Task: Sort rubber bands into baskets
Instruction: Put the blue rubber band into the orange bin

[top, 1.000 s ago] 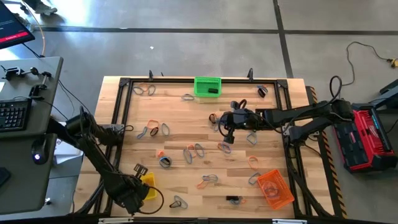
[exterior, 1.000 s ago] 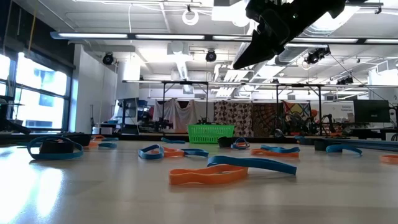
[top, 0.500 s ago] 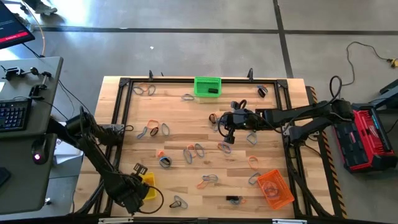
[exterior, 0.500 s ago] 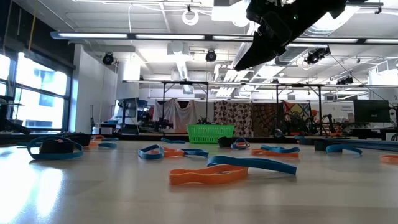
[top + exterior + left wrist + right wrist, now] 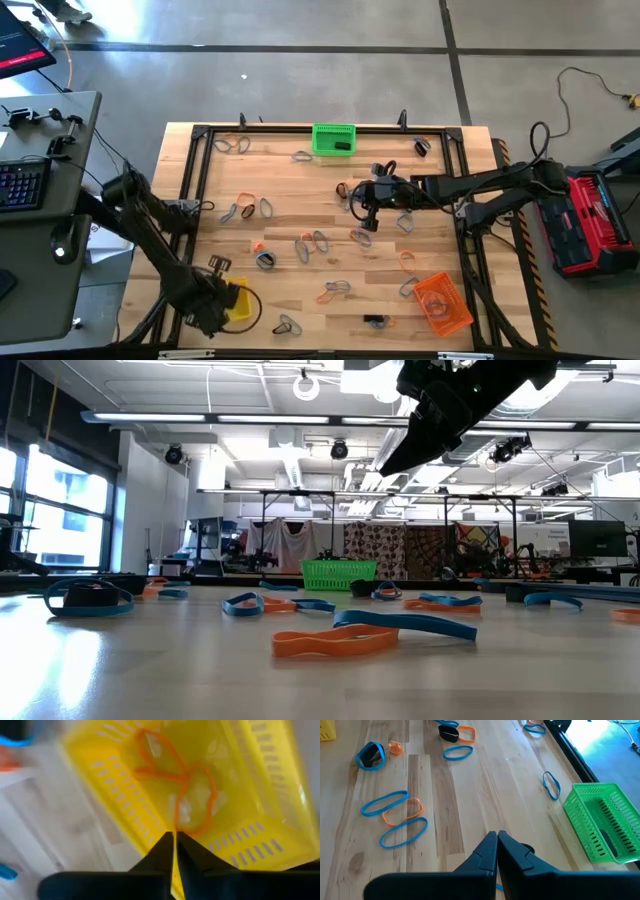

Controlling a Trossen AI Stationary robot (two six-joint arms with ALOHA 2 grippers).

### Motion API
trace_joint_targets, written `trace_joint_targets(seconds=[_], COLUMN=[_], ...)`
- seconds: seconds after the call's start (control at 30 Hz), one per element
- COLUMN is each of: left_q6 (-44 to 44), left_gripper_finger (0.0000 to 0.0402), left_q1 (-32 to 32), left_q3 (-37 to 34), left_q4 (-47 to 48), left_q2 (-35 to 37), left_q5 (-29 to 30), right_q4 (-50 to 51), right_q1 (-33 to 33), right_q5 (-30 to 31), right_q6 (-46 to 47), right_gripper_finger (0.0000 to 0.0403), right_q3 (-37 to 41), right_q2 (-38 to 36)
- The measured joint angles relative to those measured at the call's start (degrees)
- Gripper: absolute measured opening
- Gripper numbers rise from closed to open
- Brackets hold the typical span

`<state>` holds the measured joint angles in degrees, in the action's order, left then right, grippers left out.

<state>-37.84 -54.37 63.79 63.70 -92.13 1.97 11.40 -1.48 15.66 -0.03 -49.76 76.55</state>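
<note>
Rubber bands in orange, blue and black lie scattered flat on the wooden table. The yellow basket stands at the near left with orange bands lying on its bottom. My left gripper hangs just above it, pointing down, shut on nothing. The green basket stands at the far edge with a black band inside. The orange basket stands near right. My right gripper hovers shut over the table's middle.
A black metal frame runs around the table top. Blue and orange bands lie under and ahead of my right gripper. A desk with a keyboard stands beyond the table's left edge, and a red case beyond its right.
My left gripper has risen a little above the yellow basket. My right arm has kept still.
</note>
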Motion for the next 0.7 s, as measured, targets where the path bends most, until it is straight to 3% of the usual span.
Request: trace_joint_targets(seconds=[0.33,0.53,0.7], left_q6=[-7.0,-1.4,7.5], left_gripper_finger=[0.0001,0.0,0.0], left_q1=[5.7,12.9,21.2], left_q3=[-3.9,-8.6,-10.9], left_q4=[-0.7,-6.4,-12.4], left_q2=[13.0,18.1,19.0], left_q5=[11.5,13.6,11.8], right_q4=[0.0,0.0,0.0], right_q1=[-0.1,-0.1,-0.1], right_q5=[0.0,0.0,0.0], right_q6=[0.0,0.0,0.1], right_gripper_finger=[0.0,0.0,0.0], right_q3=[0.0,0.0,0.0], right_q2=[0.0,0.0,0.0])
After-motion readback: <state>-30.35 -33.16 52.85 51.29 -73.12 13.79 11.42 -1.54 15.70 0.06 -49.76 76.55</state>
